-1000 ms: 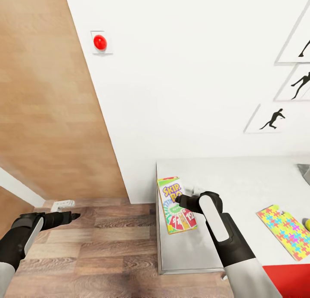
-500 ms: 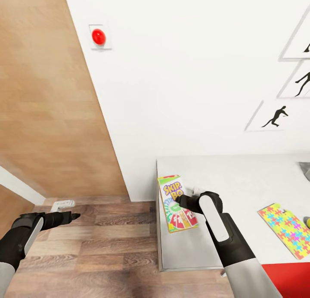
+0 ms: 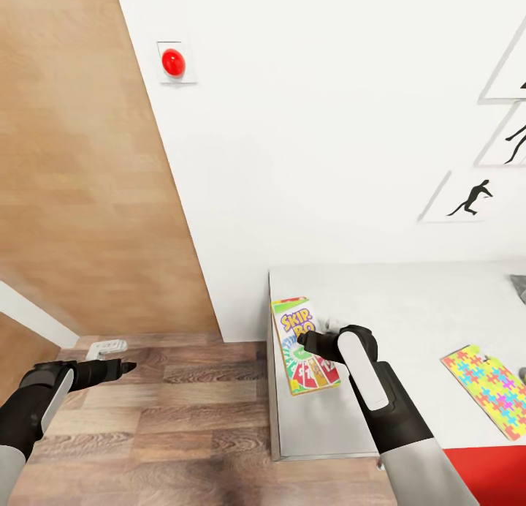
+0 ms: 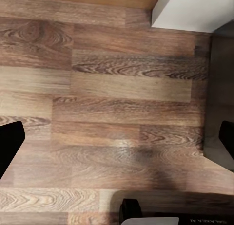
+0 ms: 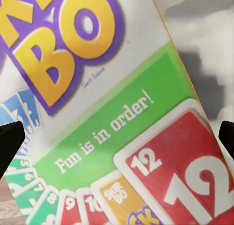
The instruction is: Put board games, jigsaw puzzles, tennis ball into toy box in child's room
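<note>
A green-topped board game (image 3: 305,345) with "Skip-Bo" lettering and red panels lies flat near the left end of the white table (image 3: 409,308). My right gripper (image 3: 304,340) hovers just above it. In the right wrist view the box (image 5: 122,113) lies close below the open right gripper (image 5: 117,137), whose fingertips (image 5: 9,143) stand wide apart. A jigsaw puzzle (image 3: 488,389) lies on the table at the right. A grey corner of the toy box (image 3: 519,287) peeks in at the right edge. My left gripper (image 3: 124,367) hangs over the wood floor (image 4: 117,88), open and empty.
A white wall with a red button (image 3: 173,62) and athlete-silhouette pictures (image 3: 467,199) stands behind the table. A wood panel (image 3: 73,162) rises at the left. A small white fitting (image 3: 106,345) sits at the floor's edge. A red surface (image 3: 486,477) shows at the bottom right.
The whole picture has shifted slightly to the right, so the camera moved. Both grippers hold the same pose, and the board game lies where it was.
</note>
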